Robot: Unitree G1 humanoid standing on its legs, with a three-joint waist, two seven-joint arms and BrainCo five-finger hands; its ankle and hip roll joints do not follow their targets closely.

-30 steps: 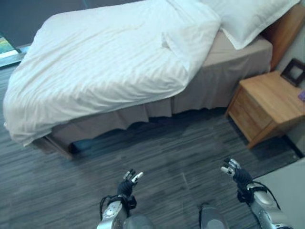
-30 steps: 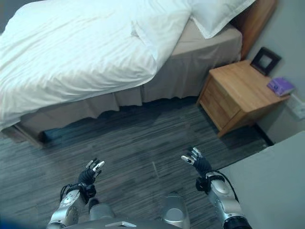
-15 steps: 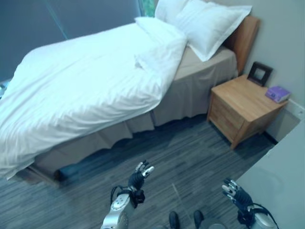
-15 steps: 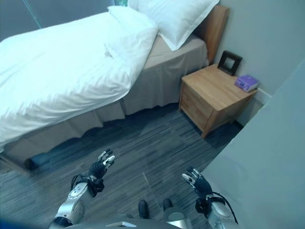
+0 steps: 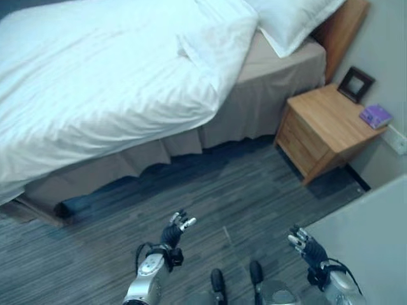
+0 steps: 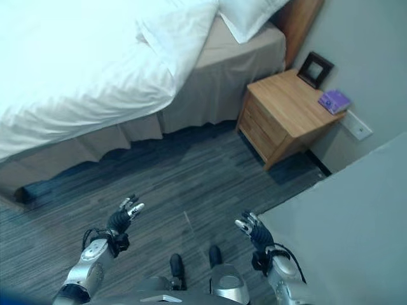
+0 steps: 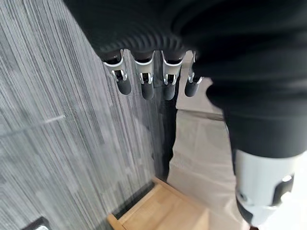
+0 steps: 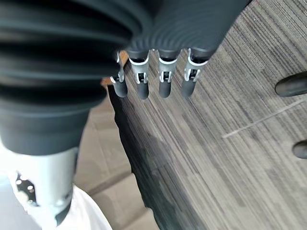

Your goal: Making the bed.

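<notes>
Left eye view is showing a bed [image 5: 280, 95] lying along the far side of the room, and everything here is placed against it. A white duvet [image 5: 95, 82] is covering most of the mattress, rumpled, with its near edge hanging over the side and one corner folded back near the head end, baring a strip of tan sheet [image 5: 280, 54]. A white pillow [image 5: 296, 19] is lying at the head end against a wooden headboard [image 5: 340, 28]. A tan bed skirt [image 5: 254, 117] is hanging in folds below the duvet, down to the floor. Just beside the head end a wooden nightstand [image 5: 324, 130] is standing against a grey wall [image 6: 375, 70], carrying a dark picture frame [image 5: 355, 84] leaning upright and a small purple box [image 5: 376, 116]; a white wall outlet [image 6: 360, 128] is sitting low on the wall past it. Dark grey striped flooring [image 5: 191, 184] is running from the bed skirt toward the robot. A pale flat surface [image 6: 343, 216] is cutting in on the robot's right, away from the bed. Left hand [image 5: 175, 232] is hovering over the floor, well apart from the bed, fingers spread and relaxed, holding nothing. Right hand [image 5: 304, 246] is likewise hovering over the floor, fingers loose, empty. In the wrist views both hands' fingers [image 7: 144, 84] are hanging straight over the striped floor.
</notes>
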